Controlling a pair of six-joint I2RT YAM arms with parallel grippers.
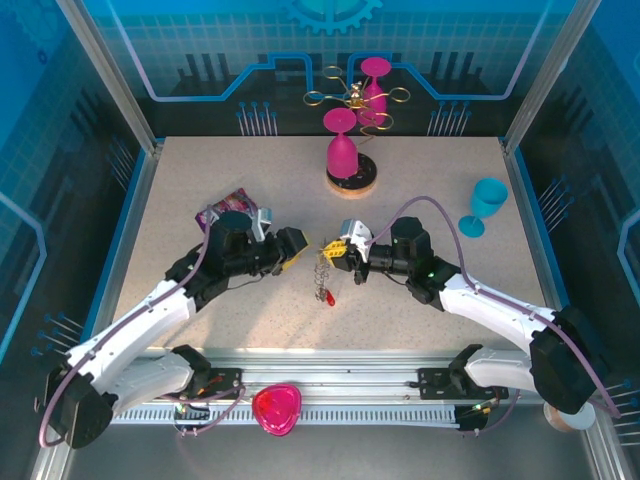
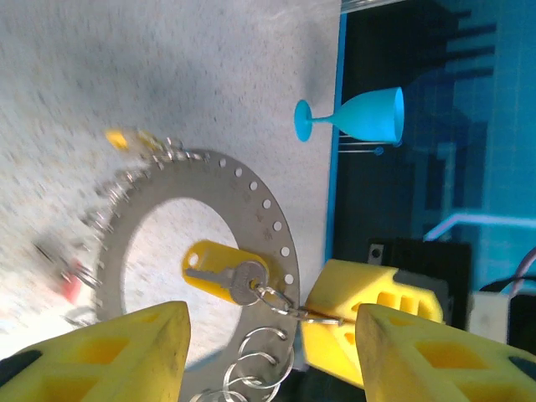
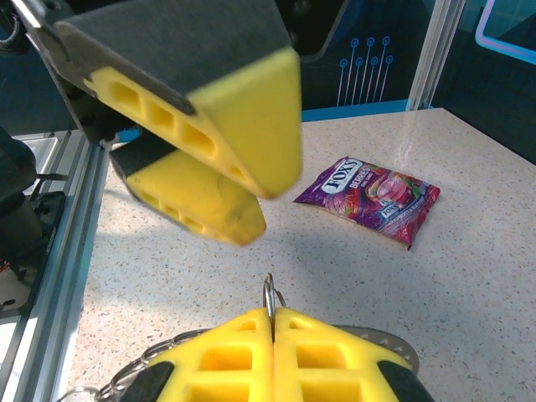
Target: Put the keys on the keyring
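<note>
Toward the left edge of the desk lay a candy packet, well apart from the work. The left gripper hung over the middle of the desk, its fingers standing apart with nothing clamped between them. Just to its right hung the keyring, lifted off the desk and hanging down, its flat face turned toward the left gripper. The right gripper had its fingers pressed together on one of the wire loops at the ring's rim. A yellow-headed key sat on that same loop. Its long axis lay across the ring's big hole, eye end at the loop and yellow end pointing inward. A red-headed key dangled at the low end of the ring, and a second yellow one showed blurred at the far rim. The task therefore looked well along, with several keys hung; whether any key was left to go on I could not tell. Near the right edge stood a blue goblet.
</note>
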